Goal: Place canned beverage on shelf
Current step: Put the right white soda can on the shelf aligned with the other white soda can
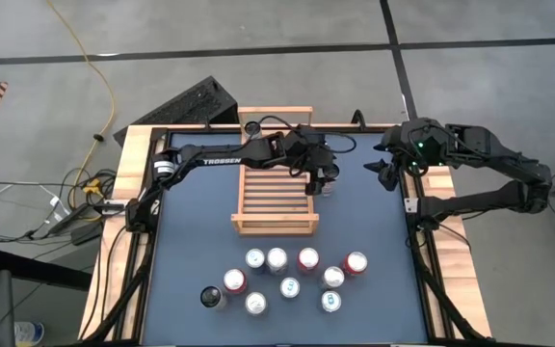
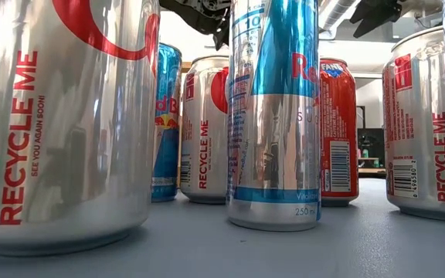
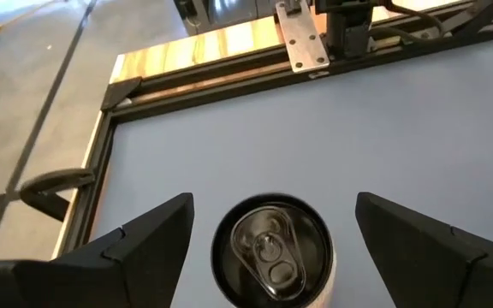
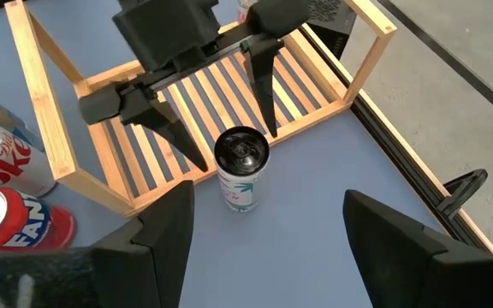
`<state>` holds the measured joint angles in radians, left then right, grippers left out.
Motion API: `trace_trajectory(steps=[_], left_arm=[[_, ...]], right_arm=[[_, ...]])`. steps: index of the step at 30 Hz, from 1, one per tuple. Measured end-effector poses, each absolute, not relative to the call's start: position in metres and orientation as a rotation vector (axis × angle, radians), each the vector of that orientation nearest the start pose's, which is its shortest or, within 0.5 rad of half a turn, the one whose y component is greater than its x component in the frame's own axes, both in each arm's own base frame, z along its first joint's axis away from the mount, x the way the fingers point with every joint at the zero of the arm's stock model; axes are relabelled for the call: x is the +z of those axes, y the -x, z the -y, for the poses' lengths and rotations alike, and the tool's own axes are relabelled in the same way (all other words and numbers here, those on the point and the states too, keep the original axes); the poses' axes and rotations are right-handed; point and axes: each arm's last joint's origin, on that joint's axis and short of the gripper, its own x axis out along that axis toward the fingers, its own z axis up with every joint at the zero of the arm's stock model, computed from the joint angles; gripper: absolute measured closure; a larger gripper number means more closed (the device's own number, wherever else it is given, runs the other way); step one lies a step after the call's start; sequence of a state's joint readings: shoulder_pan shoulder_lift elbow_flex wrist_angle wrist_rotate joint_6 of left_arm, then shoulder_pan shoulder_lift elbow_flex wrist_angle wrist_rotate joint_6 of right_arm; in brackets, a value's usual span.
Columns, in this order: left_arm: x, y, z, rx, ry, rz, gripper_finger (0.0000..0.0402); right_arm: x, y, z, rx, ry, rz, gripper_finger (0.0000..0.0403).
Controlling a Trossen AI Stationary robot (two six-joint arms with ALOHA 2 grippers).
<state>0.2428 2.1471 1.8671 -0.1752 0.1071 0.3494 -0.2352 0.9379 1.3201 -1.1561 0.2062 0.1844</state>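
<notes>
While the left end effector (image 4: 216,124) straddles the can (image 4: 241,168) wide open, beside the shelf (image 4: 315,81), the right waits spread.

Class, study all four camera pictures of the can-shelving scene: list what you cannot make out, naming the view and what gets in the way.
- High view: the left gripper covers the white can below it, beside the shelf.
- Left wrist view: that can is cut off by the picture's lower edge; only its top shows.
- Low view: near cans such as the tall blue-and-silver can hide the shelf.
- High view: brands on the grouped cans are too small to read.
</notes>
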Motion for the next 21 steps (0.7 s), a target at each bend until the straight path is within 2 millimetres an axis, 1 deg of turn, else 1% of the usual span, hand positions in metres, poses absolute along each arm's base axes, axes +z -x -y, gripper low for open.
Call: trace_trajectory(steps=[2,6,13,16,18,21], left_arm=[[0.273,-0.488,-0.120,0.062,-0.263,-0.462,0.0085],[0.272,-0.487,-0.123,0.024,-0.222,-0.462,0.0085],[0.271,-0.486,-0.125,0.044,-0.238,-0.470,0.0086],[0.263,-0.490,-0.130,0.044,-0.208,-0.464,0.0086],[0.253,-0.491,-0.131,0.036,-0.193,-0.501,0.0086],[0.247,-0.492,-0.131,0.046,-0.192,-0.533,0.0086]], right_arm=[[0.396,-0.132,0.038,-0.490,-0.185,-0.739,0.0132],[0.396,-0.132,0.038,-0.490,-0.185,-0.739,0.0132],[0.396,-0.132,0.038,-0.496,-0.199,-0.735,0.0132],[0.396,-0.132,0.038,-0.499,-0.207,-0.733,0.0132],[0.396,-0.132,0.038,-0.499,-0.207,-0.734,0.0132],[0.396,-0.132,0.038,-0.500,-0.209,-0.734,0.0132]])
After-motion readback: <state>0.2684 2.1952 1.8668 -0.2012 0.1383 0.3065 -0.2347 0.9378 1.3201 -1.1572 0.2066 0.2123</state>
